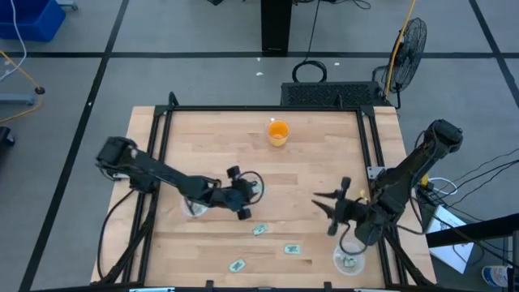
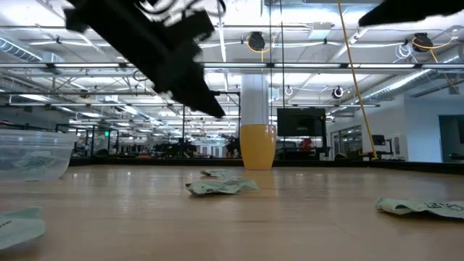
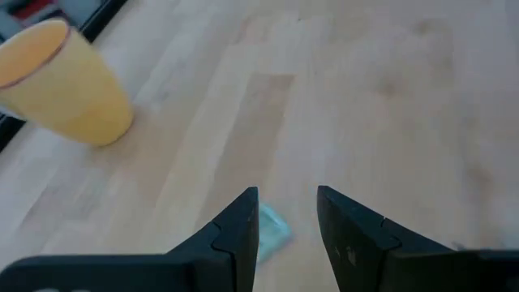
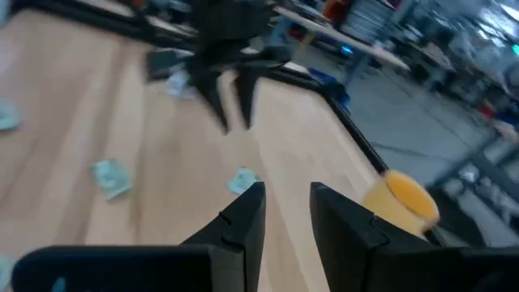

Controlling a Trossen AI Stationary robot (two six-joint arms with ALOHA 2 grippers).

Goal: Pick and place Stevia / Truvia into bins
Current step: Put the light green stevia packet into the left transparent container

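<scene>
Wooden table [image 1: 324,162] amid open workshop

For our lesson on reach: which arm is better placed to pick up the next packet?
Probably the left. Its open hand hangs just above a packet, and a cup sits beside that arm. The right hand, also open, is farther from the loose packets.

Orange cup [image 1: 278,132] at table [image 1: 324,162] rear centre. Left gripper [image 1: 250,200] mid-table, just beside a bin [image 1: 195,208]; right gripper [image 1: 323,206] right of centre, w/ other bin [image 1: 349,262] at front right. Three packets [image 1: 260,230] [image 1: 292,249] [image 1: 237,264] lie in front, btwn the bins.
</scene>
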